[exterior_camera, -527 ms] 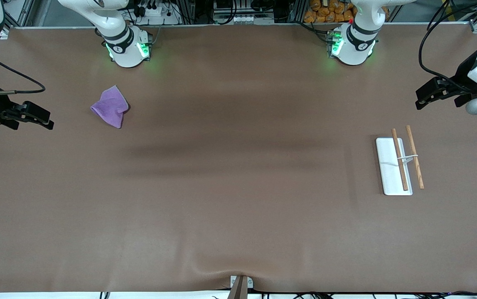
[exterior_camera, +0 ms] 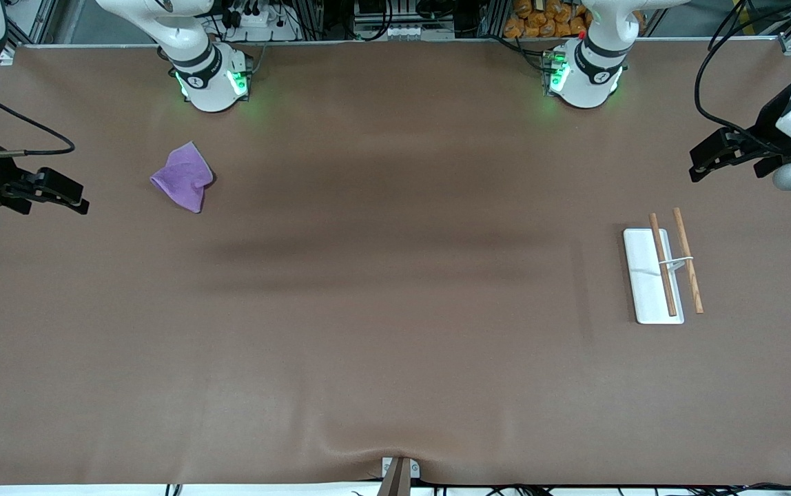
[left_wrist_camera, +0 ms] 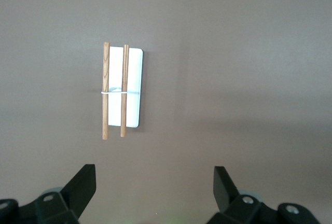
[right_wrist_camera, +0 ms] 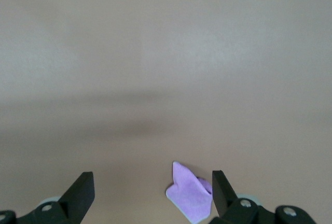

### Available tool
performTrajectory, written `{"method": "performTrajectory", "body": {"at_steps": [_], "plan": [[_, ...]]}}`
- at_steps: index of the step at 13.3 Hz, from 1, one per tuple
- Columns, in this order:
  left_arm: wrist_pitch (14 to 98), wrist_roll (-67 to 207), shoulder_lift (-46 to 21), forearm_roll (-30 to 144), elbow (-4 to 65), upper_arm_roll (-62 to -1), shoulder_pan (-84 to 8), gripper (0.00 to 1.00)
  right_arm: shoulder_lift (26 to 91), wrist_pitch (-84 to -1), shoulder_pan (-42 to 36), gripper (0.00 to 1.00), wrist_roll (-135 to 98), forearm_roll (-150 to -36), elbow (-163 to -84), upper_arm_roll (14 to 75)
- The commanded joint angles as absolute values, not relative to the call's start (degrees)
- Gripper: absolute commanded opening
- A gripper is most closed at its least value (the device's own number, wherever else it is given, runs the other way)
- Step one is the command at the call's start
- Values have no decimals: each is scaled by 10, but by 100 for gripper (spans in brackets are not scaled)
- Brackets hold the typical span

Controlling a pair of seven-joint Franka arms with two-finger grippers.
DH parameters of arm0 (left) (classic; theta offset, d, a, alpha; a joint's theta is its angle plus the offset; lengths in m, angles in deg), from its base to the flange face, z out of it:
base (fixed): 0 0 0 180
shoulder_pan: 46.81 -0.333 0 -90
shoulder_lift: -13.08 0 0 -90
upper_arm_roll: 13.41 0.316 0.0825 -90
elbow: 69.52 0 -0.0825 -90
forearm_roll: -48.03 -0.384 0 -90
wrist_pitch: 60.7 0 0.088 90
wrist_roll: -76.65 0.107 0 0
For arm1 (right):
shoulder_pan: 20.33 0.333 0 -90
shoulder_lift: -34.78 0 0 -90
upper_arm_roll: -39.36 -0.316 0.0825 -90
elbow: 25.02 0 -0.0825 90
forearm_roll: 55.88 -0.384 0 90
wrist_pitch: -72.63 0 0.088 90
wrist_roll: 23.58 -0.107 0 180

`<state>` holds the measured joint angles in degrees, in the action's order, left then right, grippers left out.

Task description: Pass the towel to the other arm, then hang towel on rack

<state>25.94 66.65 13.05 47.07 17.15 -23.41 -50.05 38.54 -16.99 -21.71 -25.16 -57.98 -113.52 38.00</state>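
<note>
The purple towel [exterior_camera: 185, 178] lies crumpled on the brown table near the right arm's base, and shows in the right wrist view [right_wrist_camera: 191, 195] too. My right gripper [exterior_camera: 82, 198] is open and empty, up in the air at the right arm's end of the table, apart from the towel; its open jaws show in the right wrist view [right_wrist_camera: 152, 178]. The rack [exterior_camera: 643, 275] stands toward the left arm's end, a white base with two brown rods [exterior_camera: 663, 265]. My left gripper [exterior_camera: 693, 165] is open and empty, high near that end, and looks at the rack [left_wrist_camera: 134, 73] between its open jaws [left_wrist_camera: 154, 175].
The two arm bases [exterior_camera: 213, 83] [exterior_camera: 581, 76] glow green at the table edge farthest from the front camera. A small bracket [exterior_camera: 399, 472] sits at the table's nearest edge. Black cables [exterior_camera: 705, 83] hang by the left arm.
The left arm's wrist has not moved. The towel, the rack and the right gripper stay where they were.
</note>
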Motion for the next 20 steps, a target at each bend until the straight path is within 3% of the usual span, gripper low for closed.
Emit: {"method": "performTrajectory", "body": {"at_steps": [1,8,16,20], "plan": [[251,680,135,467,167,-233,-502,100,413,-154,-220,100,-253,-572,-1143,381],[247,674,138,467,171,-238,-501,100,468,-102,-260,100,-254,-579,-1201,382],[248,671,137,458,169,-239,-499,100,517,-155,-238,100,-214,-561,-1271,382],[247,671,138,458,170,-239,-499,100,531,-253,-260,100,-145,-552,-1350,382]]}}
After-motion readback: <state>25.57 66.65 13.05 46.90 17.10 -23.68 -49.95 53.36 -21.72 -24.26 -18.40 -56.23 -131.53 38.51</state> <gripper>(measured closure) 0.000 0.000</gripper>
